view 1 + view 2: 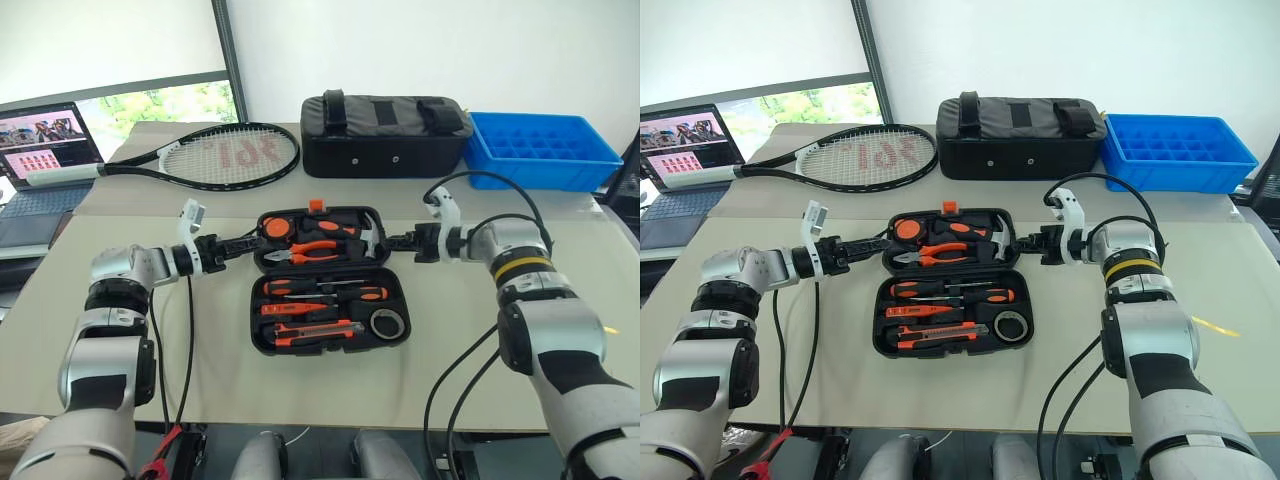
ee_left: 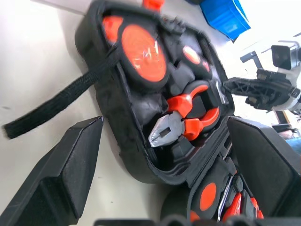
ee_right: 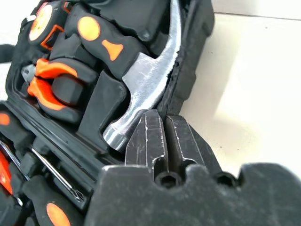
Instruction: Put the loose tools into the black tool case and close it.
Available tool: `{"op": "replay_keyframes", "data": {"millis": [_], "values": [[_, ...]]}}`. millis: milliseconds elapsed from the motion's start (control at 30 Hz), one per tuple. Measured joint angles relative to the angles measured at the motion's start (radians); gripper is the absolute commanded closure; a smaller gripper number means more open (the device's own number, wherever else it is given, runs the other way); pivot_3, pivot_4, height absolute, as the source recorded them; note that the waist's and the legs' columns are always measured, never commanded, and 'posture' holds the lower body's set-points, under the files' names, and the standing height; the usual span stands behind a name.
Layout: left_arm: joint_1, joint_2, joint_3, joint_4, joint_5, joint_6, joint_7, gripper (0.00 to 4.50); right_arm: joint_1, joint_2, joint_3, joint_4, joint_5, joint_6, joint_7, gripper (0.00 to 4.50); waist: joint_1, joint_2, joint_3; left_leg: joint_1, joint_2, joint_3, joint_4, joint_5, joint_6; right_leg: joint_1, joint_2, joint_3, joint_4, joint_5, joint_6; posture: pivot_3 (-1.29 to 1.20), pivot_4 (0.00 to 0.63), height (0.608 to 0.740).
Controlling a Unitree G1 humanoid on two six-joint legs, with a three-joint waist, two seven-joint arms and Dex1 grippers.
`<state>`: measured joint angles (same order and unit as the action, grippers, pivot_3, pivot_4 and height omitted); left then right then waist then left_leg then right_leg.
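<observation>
The black tool case (image 1: 256, 322) lies open and flat at the table's middle. Its near half holds orange-and-black screwdrivers (image 1: 325, 293), a utility knife (image 1: 315, 332) and a dark tape roll (image 1: 386, 324). Pliers (image 2: 181, 125), a hammer (image 3: 143, 80) and a round orange tape measure (image 2: 143, 49) sit in the far half. My left gripper (image 1: 243, 243) is open at the far half's left edge, its fingers (image 2: 70, 165) either side of the rim. At that half's right edge my right gripper (image 1: 392, 241) is shut, its tips (image 3: 164, 134) by the rim near the hammer head.
A tennis racket (image 1: 215, 155) lies at the back left, beside a laptop (image 1: 45, 140). Behind the case stand a black fabric bag (image 1: 385, 135) and a blue tray (image 1: 540, 148). A black strap (image 2: 56, 108) trails from the case's left side.
</observation>
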<state>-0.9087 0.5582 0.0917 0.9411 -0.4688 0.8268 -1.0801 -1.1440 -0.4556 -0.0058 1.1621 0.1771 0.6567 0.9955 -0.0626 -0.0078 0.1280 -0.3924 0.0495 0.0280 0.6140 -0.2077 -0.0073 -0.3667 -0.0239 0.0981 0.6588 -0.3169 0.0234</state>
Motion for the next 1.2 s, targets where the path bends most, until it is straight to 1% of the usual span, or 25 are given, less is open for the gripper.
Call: {"op": "replay_keyframes", "data": {"millis": [33,67,167,267,300,333,367,433,600,767,867,1067,1200], "values": [[-0.004,-0.005,-0.001,0.009,0.005,-0.001,-0.003,0.00,-0.001,0.000,-0.003,0.006,0.000,0.000,-0.002,4.46,0.000,0.000,0.000,0.000,0.000,0.000,0.000,0.000,0.000,0.000,0.000,0.000,0.000,0.000,0.000,0.00,0.150,0.707],[-0.012,-0.013,-0.001,0.025,0.016,-0.008,-0.003,0.54,-0.001,0.001,-0.006,0.008,0.000,0.000,-0.004,4.50,0.000,0.000,0.000,0.000,0.000,0.000,0.000,0.000,0.000,0.000,0.000,0.000,0.000,0.000,0.000,0.00,0.150,0.707],[-0.031,-0.023,0.005,0.059,0.037,-0.018,-0.001,1.46,-0.002,0.003,-0.009,0.010,-0.002,0.000,-0.006,4.50,-0.002,0.000,0.000,0.000,0.000,0.000,0.000,0.000,0.000,0.000,0.000,0.000,0.000,0.000,0.000,0.00,0.150,0.707],[-0.038,-0.022,0.012,0.081,0.049,-0.020,-0.001,2.57,-0.002,0.002,-0.013,0.011,-0.003,0.000,-0.010,4.50,-0.001,0.000,0.000,-0.001,0.000,0.000,0.000,0.001,-0.001,0.000,-0.001,0.000,0.000,0.000,0.000,0.00,0.150,0.707],[-0.039,-0.022,0.013,0.085,0.056,-0.021,-0.001,3.01,-0.002,0.002,-0.015,0.012,-0.004,0.000,-0.013,4.50,-0.001,0.000,0.000,-0.001,0.000,0.000,0.000,0.001,-0.001,0.000,-0.001,0.000,0.000,0.000,0.000,0.00,0.150,0.707],[-0.039,-0.022,0.016,0.092,0.060,-0.022,-0.001,3.33,-0.002,0.002,-0.018,0.012,-0.005,0.000,-0.015,4.50,0.000,0.000,0.000,-0.001,-0.001,0.000,0.000,0.001,-0.002,0.000,-0.001,-0.001,0.000,0.000,0.000,0.00,0.150,0.707],[-0.039,-0.021,0.019,0.097,0.065,-0.024,-0.001,3.79,-0.002,0.001,-0.020,0.012,-0.006,0.000,-0.016,4.50,0.000,0.000,0.000,-0.001,-0.001,0.000,0.000,0.001,-0.002,0.000,-0.001,-0.001,0.000,0.000,0.000,0.00,0.150,0.707],[-0.039,-0.021,0.023,0.102,0.077,-0.025,-0.003,4.48,-0.002,0.000,-0.028,0.012,-0.007,-0.001,-0.021,4.50,0.000,0.000,0.000,-0.002,-0.001,-0.001,0.000,0.001,-0.002,-0.001,-0.001,-0.001,0.000,0.000,0.000,0.00,0.150,0.707],[-0.039,-0.026,0.028,0.105,0.094,-0.075,-0.021,4.48,-0.002,0.001,-0.048,0.012,-0.006,-0.014,-0.035,4.50,0.002,0.000,0.000,-0.004,-0.001,-0.001,0.000,0.002,-0.003,-0.002,-0.001,-0.001,0.000,0.000,0.000,0.00,0.150,0.707],[-0.039,-0.058,0.038,0.101,0.127,-0.253,-0.011,4.48,-0.002,-0.006,-0.089,0.011,-0.001,-0.068,-0.050,4.50,0.008,0.000,0.000,-0.006,-0.001,-0.001,0.000,0.003,-0.005,-0.003,-0.001,-0.001,-0.001,0.000,0.000,0.00,0.150,0.707],[-0.053,-0.077,0.028,0.100,0.173,-0.391,0.017,4.48,0.008,-0.009,-0.104,0.003,0.000,-0.122,-0.053,4.50,0.013,0.000,0.000,-0.007,-0.001,-0.001,-0.001,0.003,-0.005,-0.004,-0.001,-0.001,-0.001,0.001,0.000,0.00,0.150,0.707],[-0.072,-0.091,0.005,0.100,0.256,-0.668,0.044,4.48,0.074,-0.010,-0.125,-0.080,0.003,-0.239,-0.035,4.50,0.018,0.000,0.000,-0.007,-0.001,-0.001,-0.003,0.003,-0.005,-0.005,-0.001,-0.001,-0.001,0.001,0.000,0.00,0.150,0.707],[-0.068,-0.093,-0.039,0.102,0.342,-0.900,0.077,4.48,0.163,-0.017,-0.125,-0.178,0.003,-0.362,0.006,4.50,0.023,0.000,0.000,-0.008,-0.001,-0.001,-0.003,0.003,-0.005,-0.005,-0.002,-0.001,-0.002,0.001,0.000,0.00,0.150,0.707]]}}
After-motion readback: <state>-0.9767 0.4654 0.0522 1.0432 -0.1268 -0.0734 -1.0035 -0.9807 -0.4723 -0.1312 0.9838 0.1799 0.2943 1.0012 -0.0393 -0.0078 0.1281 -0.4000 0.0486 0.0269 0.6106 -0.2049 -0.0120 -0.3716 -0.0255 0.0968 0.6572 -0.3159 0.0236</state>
